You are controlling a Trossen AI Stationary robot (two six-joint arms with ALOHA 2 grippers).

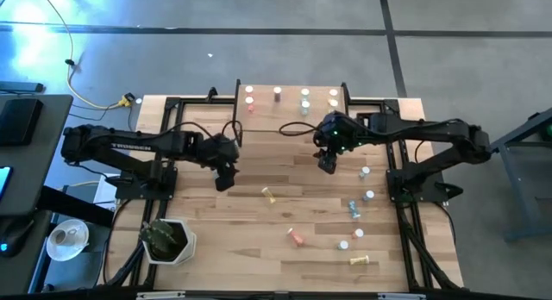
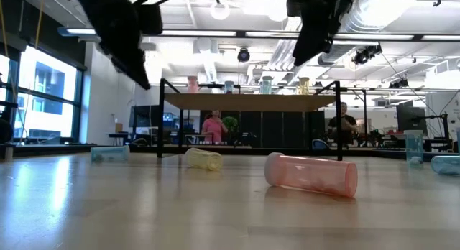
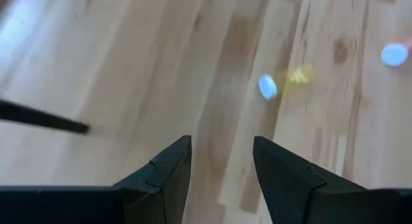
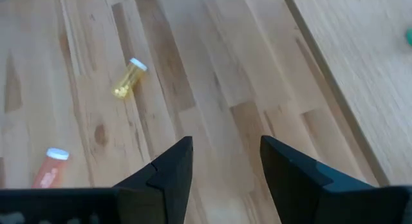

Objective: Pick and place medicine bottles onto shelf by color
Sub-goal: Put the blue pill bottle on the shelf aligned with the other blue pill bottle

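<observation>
Left claw [image 1: 226, 181] parted, empty, raised over bare tabletop [image 1: 207, 240]. Yellow bottle [image 1: 269, 194] lying on its side between the arms, pink bottle [image 1: 296, 237] nearer the front edge. Right claw [image 1: 327, 165] parted, empty, raised just before the shelf [image 1: 291, 107] carrying upright bottles.

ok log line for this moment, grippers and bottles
left gripper: open, empty, above table | right gripper: open, empty, before shelf | yellow bottle: lying between them
</observation>
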